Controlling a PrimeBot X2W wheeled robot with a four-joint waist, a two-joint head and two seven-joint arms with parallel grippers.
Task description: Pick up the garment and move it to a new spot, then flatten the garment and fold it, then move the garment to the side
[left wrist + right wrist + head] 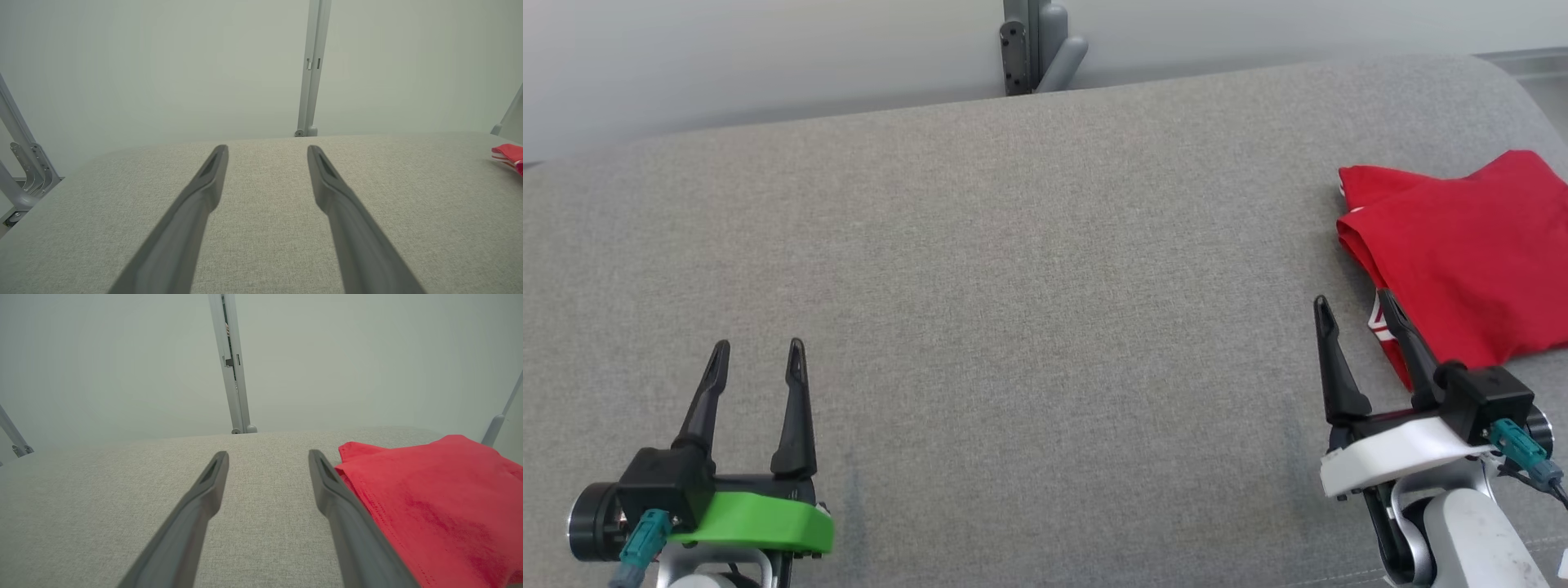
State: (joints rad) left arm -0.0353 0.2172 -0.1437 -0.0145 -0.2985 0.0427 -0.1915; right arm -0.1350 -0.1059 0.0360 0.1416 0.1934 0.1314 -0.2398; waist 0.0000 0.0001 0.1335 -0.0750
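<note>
A red garment (1462, 253) lies folded at the right side of the grey fabric surface (1013, 286), reaching the head view's right edge; a bit of red-and-white trim shows at its near left corner. The right wrist view has the garment (429, 506) just right of the fingers, and its edge (508, 157) peeks in at the far right of the left wrist view. My right gripper (1356, 306) is open beside the garment's near left corner, one finger overlapping its edge. My left gripper (758, 349) is open at the lower left, over bare fabric.
Beyond the surface's far edge stands a grey metal post with a bracket (1033, 45) against a pale wall. Slanted metal frame legs (20, 163) show past the left end of the surface. The surface curves down at its right end.
</note>
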